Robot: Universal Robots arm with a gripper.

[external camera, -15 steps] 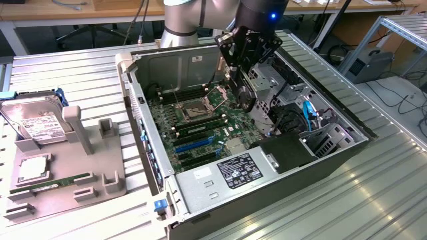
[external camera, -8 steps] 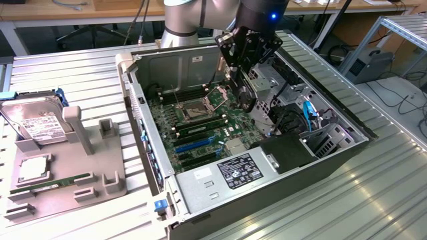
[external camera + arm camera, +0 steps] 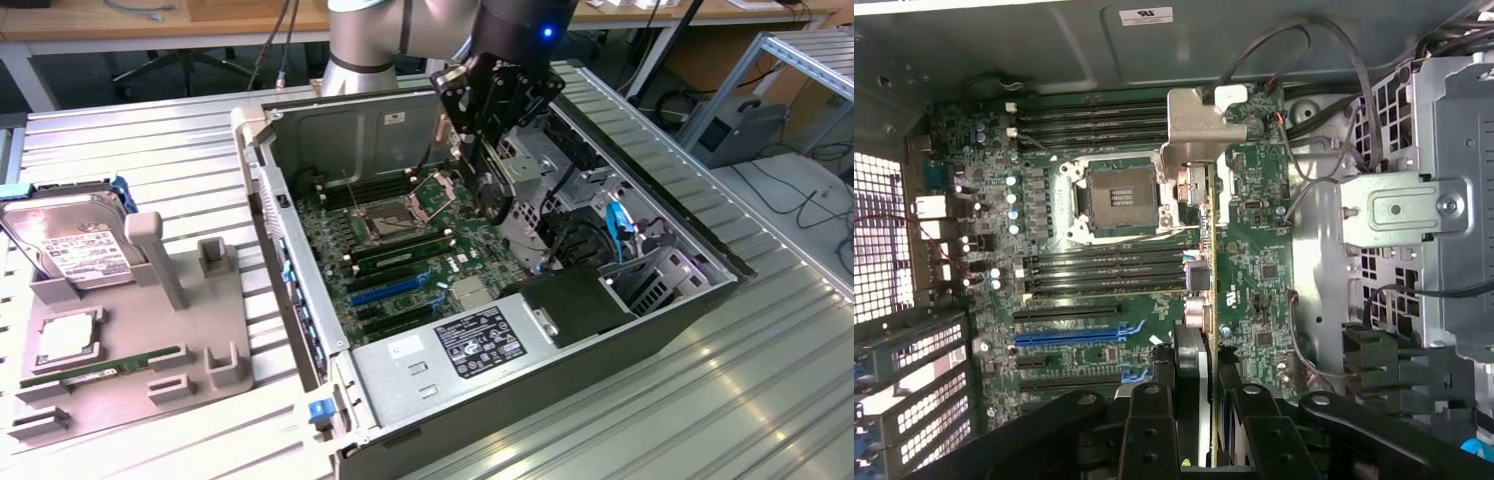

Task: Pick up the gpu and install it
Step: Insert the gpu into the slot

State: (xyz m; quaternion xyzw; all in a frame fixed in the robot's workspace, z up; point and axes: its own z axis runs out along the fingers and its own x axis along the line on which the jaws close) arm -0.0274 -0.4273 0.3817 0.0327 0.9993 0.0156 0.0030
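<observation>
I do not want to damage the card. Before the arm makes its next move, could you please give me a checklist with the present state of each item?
1. gpu held in the pincer: ok, it is clamped edge-on.
2. gpu lined up over the blue slot: not ok, it hangs near the CPU socket, apart from the slot.
3. Blue slot free: ok, nothing is plugged into it.
4. Grey cables away from the card's silver bracket: cannot tell.
5. Side of the case open: ok.
</observation>
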